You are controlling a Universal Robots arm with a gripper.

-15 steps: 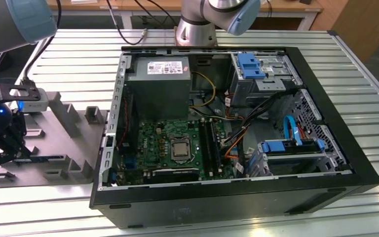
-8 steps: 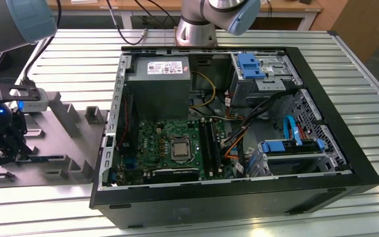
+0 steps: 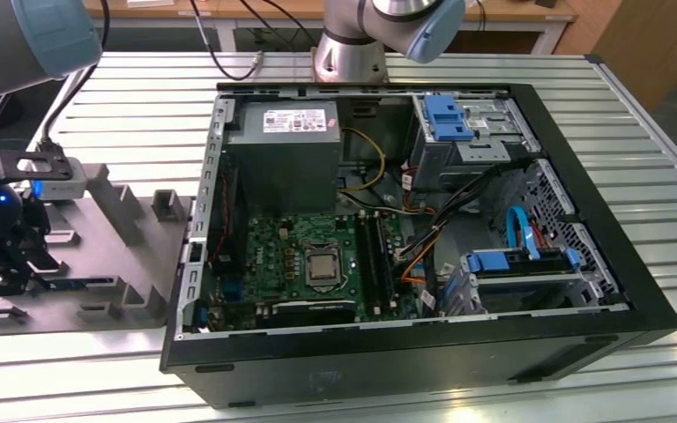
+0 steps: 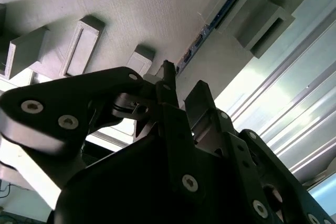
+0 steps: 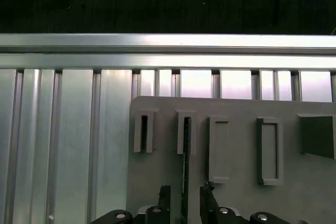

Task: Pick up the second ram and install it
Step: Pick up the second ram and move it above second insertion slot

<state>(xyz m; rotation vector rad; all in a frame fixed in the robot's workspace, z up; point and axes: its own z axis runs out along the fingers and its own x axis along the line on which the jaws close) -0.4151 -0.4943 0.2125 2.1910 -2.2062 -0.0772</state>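
- At the exterior view's left, the jaws hang over the grey holder [image 3: 115, 211], which lies on the slatted bench [image 3: 457, 70].
- In both wrist views the jaws stand apart, one on each side of the second ram [image 5: 185, 171] [image 4: 211, 27], with a gap showing on both sides.
- The ram stands on edge in a slot of the holder and runs out ahead of the jaws.
- To the exterior view's right of the jaws sits the open computer case [image 3: 621, 291] with its green motherboard [image 3: 279, 256].
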